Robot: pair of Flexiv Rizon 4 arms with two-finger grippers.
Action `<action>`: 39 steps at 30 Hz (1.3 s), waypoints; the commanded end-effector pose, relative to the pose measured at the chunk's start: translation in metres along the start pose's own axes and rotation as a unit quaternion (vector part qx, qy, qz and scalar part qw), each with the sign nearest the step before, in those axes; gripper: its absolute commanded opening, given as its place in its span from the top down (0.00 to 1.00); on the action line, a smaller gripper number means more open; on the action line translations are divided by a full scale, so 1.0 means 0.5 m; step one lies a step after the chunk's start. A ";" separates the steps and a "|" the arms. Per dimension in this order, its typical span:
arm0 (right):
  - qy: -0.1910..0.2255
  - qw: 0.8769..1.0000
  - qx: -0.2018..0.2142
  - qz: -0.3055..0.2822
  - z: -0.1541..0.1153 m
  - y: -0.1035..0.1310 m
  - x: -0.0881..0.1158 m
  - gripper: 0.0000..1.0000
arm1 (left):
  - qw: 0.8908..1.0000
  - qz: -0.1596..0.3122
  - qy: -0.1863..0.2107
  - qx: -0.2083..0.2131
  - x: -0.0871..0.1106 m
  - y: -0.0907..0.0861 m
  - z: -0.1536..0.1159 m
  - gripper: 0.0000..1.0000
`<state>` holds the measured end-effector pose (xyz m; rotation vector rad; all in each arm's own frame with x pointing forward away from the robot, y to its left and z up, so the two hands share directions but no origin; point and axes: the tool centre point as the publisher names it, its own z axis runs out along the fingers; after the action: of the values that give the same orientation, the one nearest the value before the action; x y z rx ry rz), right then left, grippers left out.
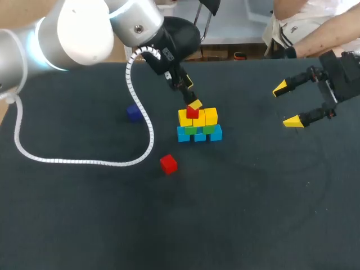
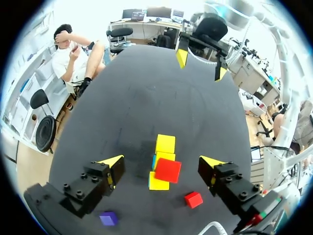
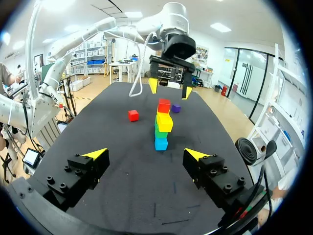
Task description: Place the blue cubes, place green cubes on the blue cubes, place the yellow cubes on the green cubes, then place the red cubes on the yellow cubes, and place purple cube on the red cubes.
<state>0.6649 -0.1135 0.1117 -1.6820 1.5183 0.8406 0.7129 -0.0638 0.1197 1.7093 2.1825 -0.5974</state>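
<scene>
Loose red cube [image 1: 168, 163] sits in front of the stack [image 1: 199, 126], slightly to its left. The stack stands upright, its blue row [image 1: 199, 135] running side to side, and a red cube [image 1: 192, 112] is up top. Left gripper [image 2: 163, 164] hangs right above it, fingers spread, gripping nothing. Purple cube [image 1: 133, 112] lies off the stack's left. Right gripper [image 1: 287, 104], released too, is well off the stack's right.
</scene>
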 end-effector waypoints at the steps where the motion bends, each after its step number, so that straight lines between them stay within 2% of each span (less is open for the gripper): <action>1: -0.001 1.000 0.000 -0.001 0.000 0.000 0.001 0.00 | 0.999 0.006 -0.017 -0.027 0.014 -0.042 -0.035 0.00; 5: -0.001 1.000 0.000 -0.001 0.000 0.000 0.001 0.00 | 0.998 0.018 -0.019 -0.051 0.014 -0.071 -0.055 0.00; 6: -0.001 1.000 0.000 -0.001 0.000 0.000 0.001 0.00 | 0.998 0.022 -0.014 -0.061 0.015 -0.078 -0.059 0.23; 7: -0.001 1.000 0.000 -0.001 0.000 0.000 0.001 0.00 | 0.997 0.024 -0.012 -0.067 0.016 -0.086 -0.062 0.53; 8: -0.001 1.000 0.000 -0.001 0.000 0.000 0.001 0.00 | 0.997 0.026 -0.010 -0.074 0.018 -0.094 -0.065 0.67; 9: -0.001 1.000 0.000 -0.001 0.000 0.000 0.001 0.00 | 0.997 0.028 -0.009 -0.077 0.019 -0.098 -0.066 0.78; 10: -0.001 1.000 0.000 -0.001 0.000 0.000 0.001 0.00 | 0.996 0.032 -0.004 -0.085 0.021 -0.109 -0.068 1.00; 18: -0.001 1.000 0.000 -0.001 0.000 0.000 0.001 0.00 | 0.990 0.044 -0.001 -0.133 0.035 -0.162 -0.073 1.00; 26: -0.001 1.000 0.000 -0.001 0.000 0.000 0.001 0.00 | 0.990 0.037 -0.002 -0.137 0.047 -0.196 -0.051 1.00; 31: -0.001 1.000 0.000 -0.001 0.000 0.000 0.001 0.00 | 0.986 0.009 -0.020 -0.166 0.054 -0.212 -0.042 1.00; 36: -0.001 1.000 0.000 -0.001 0.000 0.000 0.001 0.00 | 0.979 -0.019 -0.022 -0.201 0.067 -0.218 -0.024 1.00; 39: -0.001 1.000 0.000 -0.001 0.000 0.000 0.001 0.00 | 0.978 -0.027 -0.023 -0.204 0.071 -0.223 -0.006 1.00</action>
<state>0.6649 -0.1135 0.1117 -1.6820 1.5183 0.8406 0.6005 -0.0523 0.1274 1.4584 2.1585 -0.2620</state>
